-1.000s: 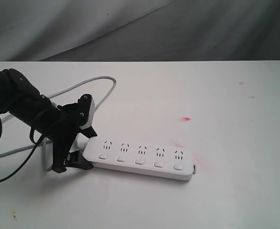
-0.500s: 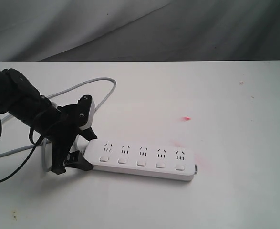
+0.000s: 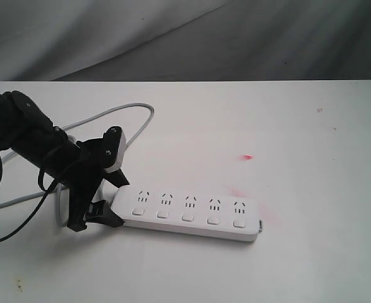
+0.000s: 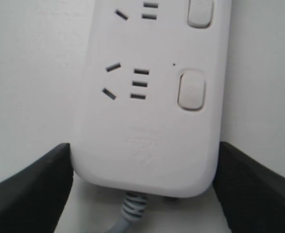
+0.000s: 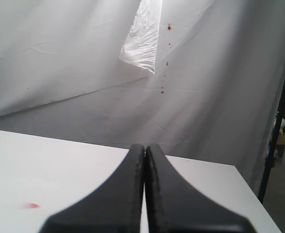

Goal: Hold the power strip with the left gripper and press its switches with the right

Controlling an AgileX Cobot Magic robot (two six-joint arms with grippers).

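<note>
The left hand (image 3: 114,201) pinches the power strip (image 3: 188,213) at its cord end; the right hand (image 5: 144,150) is pressed together.
Exterior view: the strip lies flat on the counter (image 3: 311,139) at lower centre, long axis left to right, left arm slanting in from upper left, right arm out of frame. Left wrist view: black fingers (image 4: 30,189) touch both long sides. Right wrist view: only bare counter ahead, strip unseen.
</note>
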